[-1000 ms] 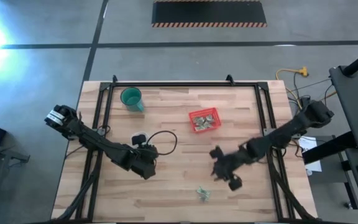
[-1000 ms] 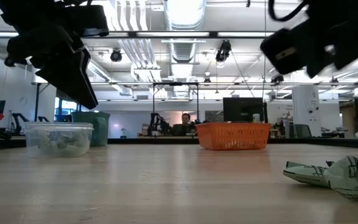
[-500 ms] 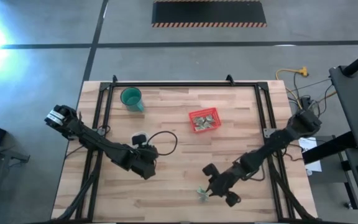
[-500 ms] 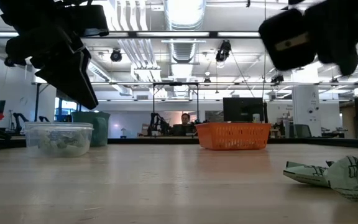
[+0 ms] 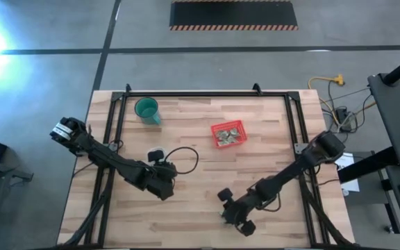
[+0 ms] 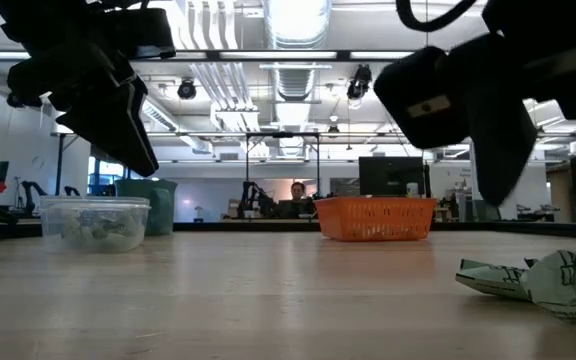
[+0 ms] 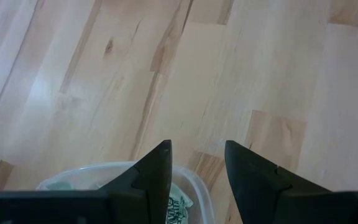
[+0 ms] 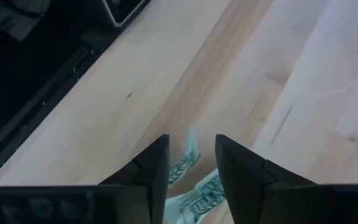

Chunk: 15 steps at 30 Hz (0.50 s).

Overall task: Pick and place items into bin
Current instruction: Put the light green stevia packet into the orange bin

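The items, crumpled pale green and white pieces [image 6: 538, 280], lie on the wooden table near its near edge. My right gripper [image 5: 231, 210] hangs open above them. In its wrist view one piece [image 8: 188, 167] shows between the two fingers [image 8: 148, 168], with air between. The bin, a red basket [image 5: 228, 133], stands right of the table's middle with several pieces inside. My left gripper [image 5: 164, 187] waits open over a clear tub [image 7: 104, 177] that holds more pieces [image 7: 176, 208].
A teal cup [image 5: 146, 110] stands at the far left of the table. A black frame [image 5: 207, 95] runs along the table's far and side edges. Bare wood lies between the two arms. A person sits far off in the room [image 6: 298, 195].
My right gripper has swung toward the table's near edge and left and has come down, from beside the pieces to right over them. The pieces, the basket and my left arm have kept still.
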{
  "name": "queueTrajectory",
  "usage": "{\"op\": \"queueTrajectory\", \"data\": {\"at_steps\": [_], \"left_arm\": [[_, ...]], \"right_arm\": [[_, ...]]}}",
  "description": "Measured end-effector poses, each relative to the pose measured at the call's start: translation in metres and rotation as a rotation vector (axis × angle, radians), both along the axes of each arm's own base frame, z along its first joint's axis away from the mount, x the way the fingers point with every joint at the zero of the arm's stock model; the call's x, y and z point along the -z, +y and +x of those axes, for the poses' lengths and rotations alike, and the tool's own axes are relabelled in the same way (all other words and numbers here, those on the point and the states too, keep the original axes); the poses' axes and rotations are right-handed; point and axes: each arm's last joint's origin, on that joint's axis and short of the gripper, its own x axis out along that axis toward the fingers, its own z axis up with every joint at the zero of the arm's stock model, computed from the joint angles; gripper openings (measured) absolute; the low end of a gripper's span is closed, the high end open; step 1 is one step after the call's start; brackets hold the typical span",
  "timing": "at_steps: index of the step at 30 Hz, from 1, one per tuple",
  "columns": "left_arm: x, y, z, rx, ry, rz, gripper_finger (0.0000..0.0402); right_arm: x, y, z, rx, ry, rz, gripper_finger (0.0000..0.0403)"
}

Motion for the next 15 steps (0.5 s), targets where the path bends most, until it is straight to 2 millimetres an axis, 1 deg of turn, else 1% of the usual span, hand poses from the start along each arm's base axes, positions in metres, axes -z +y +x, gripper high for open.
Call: {"op": "queueTrajectory", "data": {"at_steps": [2, 9, 15], "left_arm": [[0.0, 0.0, 0.0, 0.0, 0.001, 0.001, 0.0132], [0.0, 0.0, 0.0, 0.0, 0.001, 0.0, 0.0132], [0.0, 0.0, 0.0, 0.0, 0.001, 0.0, 0.0132]], "right_arm": [[0.004, 0.001, 0.001, 0.004, 0.017, -0.004, 0.0128], [0.009, 0.002, 0.001, -0.016, 0.053, -0.003, 0.0163], [0.013, 0.002, 0.001, -0.017, 0.061, -0.008, 0.0167]]}}
